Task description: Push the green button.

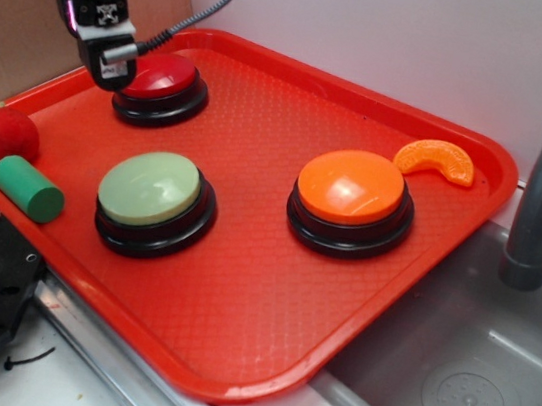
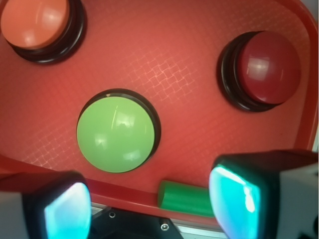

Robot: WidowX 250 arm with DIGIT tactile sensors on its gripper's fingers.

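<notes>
Exterior view: gripper (image 1: 109, 61) hangs upper left, pointing down beside red button (image 1: 162, 78).
Jaws: apart, empty.
Green button (image 1: 149, 188): lower left on tray (image 1: 236, 309).

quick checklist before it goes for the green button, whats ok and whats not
1. Green button in view, nothing on its top: ok.
2. Tool over the green button: not ok, the exterior view shows it up by the red button.
3. Tool empty: ok, the wrist view shows nothing between its fingers.
4. Straight way from the tool to the green button: ok, bare tray between them.
5. Green cylinder and red ball apart from the green button: ok.
6. Height of the tool above the tray: ok, well clear of it.
</notes>
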